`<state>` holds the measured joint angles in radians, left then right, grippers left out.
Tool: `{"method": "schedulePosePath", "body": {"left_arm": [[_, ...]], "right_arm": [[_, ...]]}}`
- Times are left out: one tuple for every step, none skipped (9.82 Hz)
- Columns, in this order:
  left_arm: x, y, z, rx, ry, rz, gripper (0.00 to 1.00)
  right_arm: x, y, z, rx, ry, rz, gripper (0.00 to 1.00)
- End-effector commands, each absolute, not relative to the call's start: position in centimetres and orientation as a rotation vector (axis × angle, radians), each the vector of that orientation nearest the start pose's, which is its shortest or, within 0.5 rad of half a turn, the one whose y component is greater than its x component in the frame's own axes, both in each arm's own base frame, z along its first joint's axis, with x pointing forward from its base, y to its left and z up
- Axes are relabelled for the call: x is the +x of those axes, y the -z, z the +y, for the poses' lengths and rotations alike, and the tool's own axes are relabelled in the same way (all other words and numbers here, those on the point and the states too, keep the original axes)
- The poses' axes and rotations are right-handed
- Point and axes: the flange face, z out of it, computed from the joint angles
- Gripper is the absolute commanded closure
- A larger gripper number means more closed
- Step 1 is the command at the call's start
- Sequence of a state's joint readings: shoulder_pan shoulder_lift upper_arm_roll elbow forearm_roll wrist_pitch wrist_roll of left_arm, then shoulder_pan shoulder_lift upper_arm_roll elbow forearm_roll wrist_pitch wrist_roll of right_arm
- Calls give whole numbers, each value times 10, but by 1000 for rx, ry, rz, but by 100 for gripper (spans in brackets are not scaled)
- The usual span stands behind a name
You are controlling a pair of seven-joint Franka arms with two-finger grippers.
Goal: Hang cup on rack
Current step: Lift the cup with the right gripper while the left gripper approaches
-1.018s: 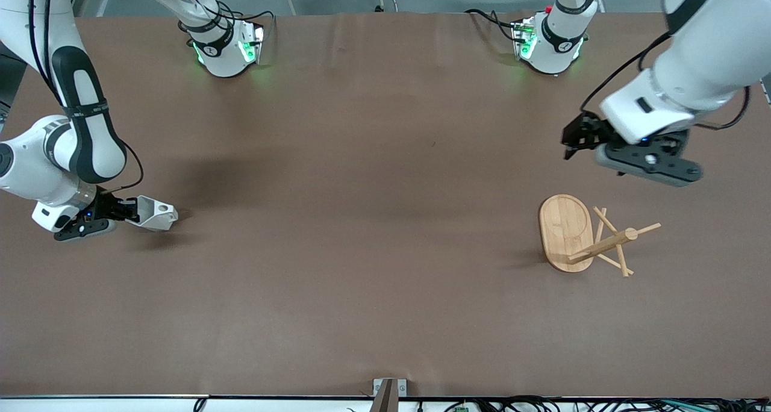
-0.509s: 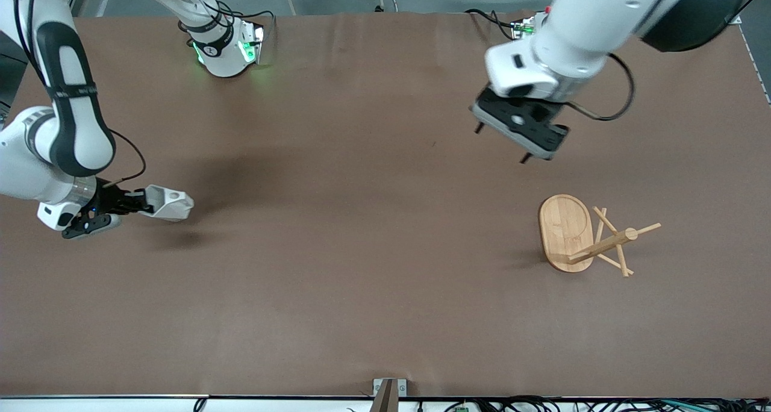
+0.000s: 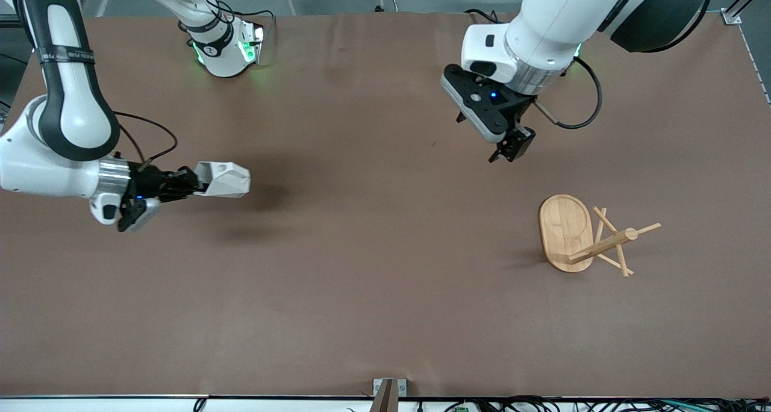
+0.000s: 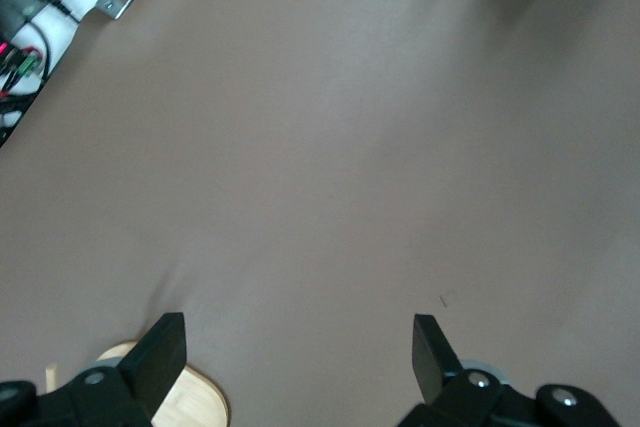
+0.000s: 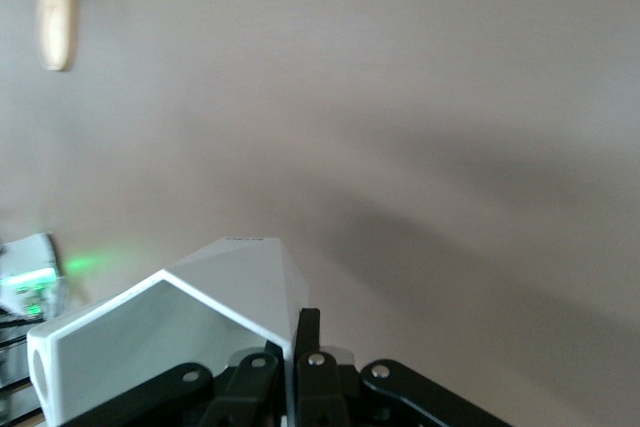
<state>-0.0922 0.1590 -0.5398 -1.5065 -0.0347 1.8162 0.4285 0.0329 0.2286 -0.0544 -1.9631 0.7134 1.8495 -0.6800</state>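
Note:
The white faceted cup (image 3: 224, 179) is held on its side in the air by my right gripper (image 3: 194, 183), over the table toward the right arm's end. In the right wrist view the fingers (image 5: 305, 332) are shut on the cup's wall (image 5: 200, 317). The bamboo rack (image 3: 581, 237) stands toward the left arm's end and is upright on its oval base (image 3: 563, 228), with its post and pegs (image 3: 614, 241) rising above it. My left gripper (image 3: 509, 148) is open and empty in the air over bare table, short of the rack. Its wrist view (image 4: 300, 337) shows the base's edge (image 4: 190, 405).
The brown table cover (image 3: 373, 267) is bare around the cup and the rack. The two arm bases (image 3: 226, 44) stand along the table's edge farthest from the front camera. The rack's base also shows small in the right wrist view (image 5: 55, 12).
My right gripper has carried the cup up and toward the table's middle. My left arm has swung from the table's end toward the middle, with its gripper turned.

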Motion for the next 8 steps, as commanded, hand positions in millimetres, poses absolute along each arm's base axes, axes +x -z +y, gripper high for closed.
{"method": "schedulePosePath", "body": {"left_arm": [[494, -588, -371, -2789, 246, 1772, 0], [482, -589, -383, -2767, 245, 1812, 0], [474, -586, -389, -2750, 228, 1833, 0], [460, -577, -399, -2728, 195, 1865, 0], [446, -573, -405, -2707, 222, 1874, 0], [435, -574, -410, -2723, 259, 1880, 0], [427, -577, -415, -2753, 281, 1882, 0], [425, -578, -419, -2752, 297, 1890, 0]], "right_arm": [[572, -365, 85, -2226, -90, -348, 99], [572, -368, 100, -2153, -81, -316, 99], [572, -370, 116, -2082, -75, -296, 100], [571, -372, 137, -2008, -69, -264, 99], [571, -378, 155, -1942, -57, -236, 99], [571, -380, 161, -1905, -51, -214, 99], [569, -385, 182, -1839, -47, -194, 99], [563, -390, 203, -1798, -63, -207, 99]]}}
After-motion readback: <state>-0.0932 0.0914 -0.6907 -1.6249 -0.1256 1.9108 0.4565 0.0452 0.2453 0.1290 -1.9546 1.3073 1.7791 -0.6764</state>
